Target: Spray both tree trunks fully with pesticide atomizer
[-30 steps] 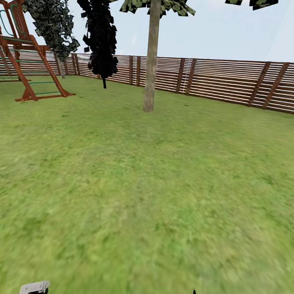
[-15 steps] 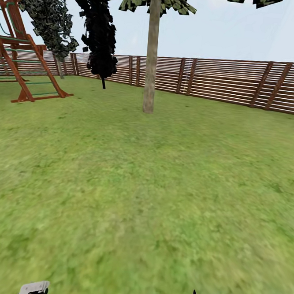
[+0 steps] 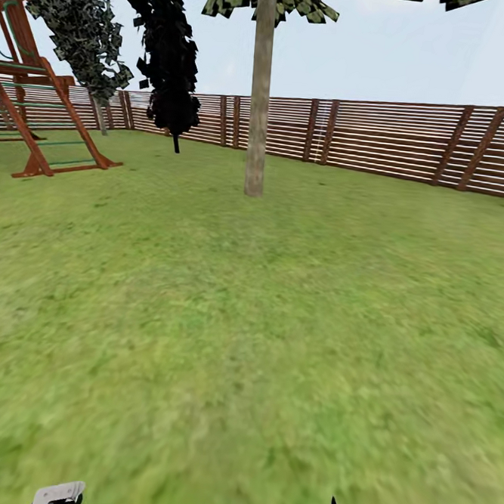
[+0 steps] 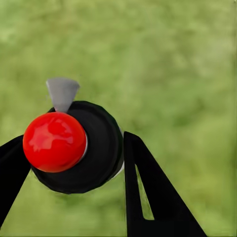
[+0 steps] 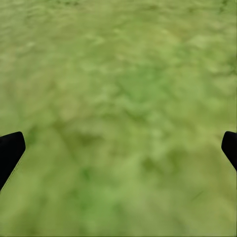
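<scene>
Presently, an inventory of the approach across the garden:

Lawn: green grass over most of the head view, blurred toward the lower edge.
Tree trunk: bare, grey-brown, upright at upper centre, well apart from the robot; leafy crown cut off by the top edge.
Fence: brown horizontal slats across the upper right.
Conifers: dark, thin-stemmed, upper left, near the fence.
Play frame: red-brown wood, far upper left.
Pesticide atomizer: centre-left of the left wrist view, black round body, red ball top, grey nozzle tip.
Left gripper: clenched around the atomizer, one black finger on each side.
Right gripper: released, fingers wide apart over bare grass, holding nothing.
Step in hand (judged): carrying the sprayer toward the trunk.
Doing it well (judged): keep the trunk centred, stop near enough for spray to reach, aim the nozzle at the bark, hold the grasp firm.
</scene>
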